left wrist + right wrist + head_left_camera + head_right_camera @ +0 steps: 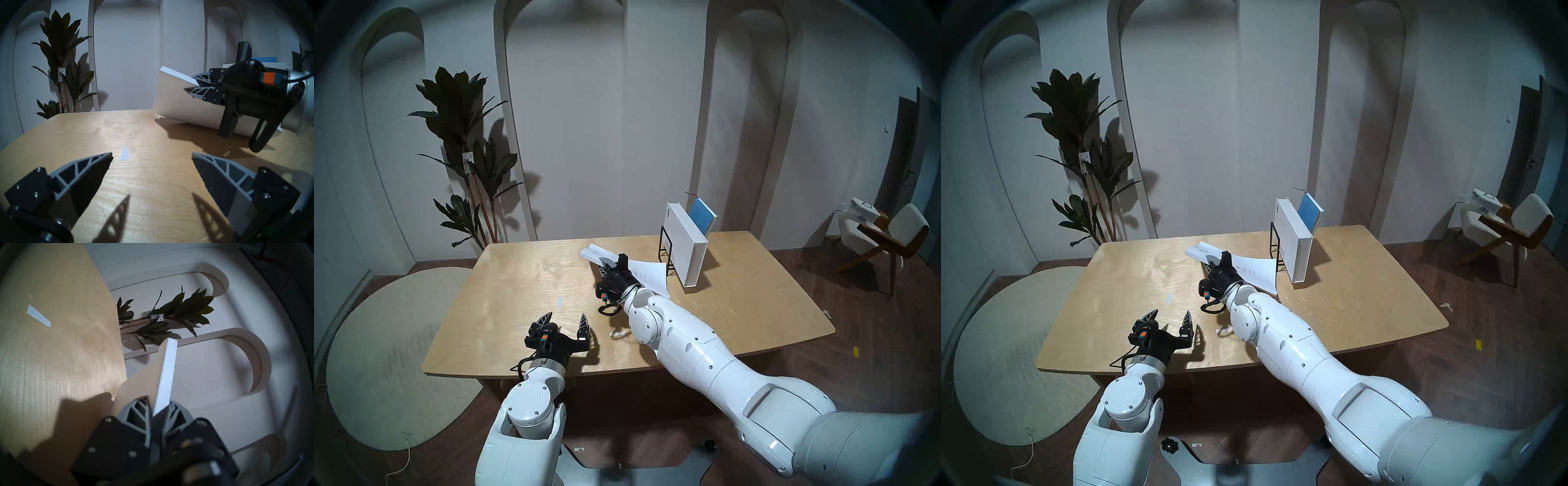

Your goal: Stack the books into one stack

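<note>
Right gripper [608, 268] clamps booklet [648, 271] at centre frame, long axis running toward upper left; left gripper [565, 320] spread, empty, lower left.

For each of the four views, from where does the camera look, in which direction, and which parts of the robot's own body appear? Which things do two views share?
Head stereo left: high on the head, looking down at the table; both arms show.
Head stereo right: nearly the same picture.
Left wrist: low over the table, facing the plant; the open left end effector shows.
Right wrist: turned sideways, facing the wall; the right end effector clamps the white booklet.
Shared: both wrist views show plant and booklet.
</note>
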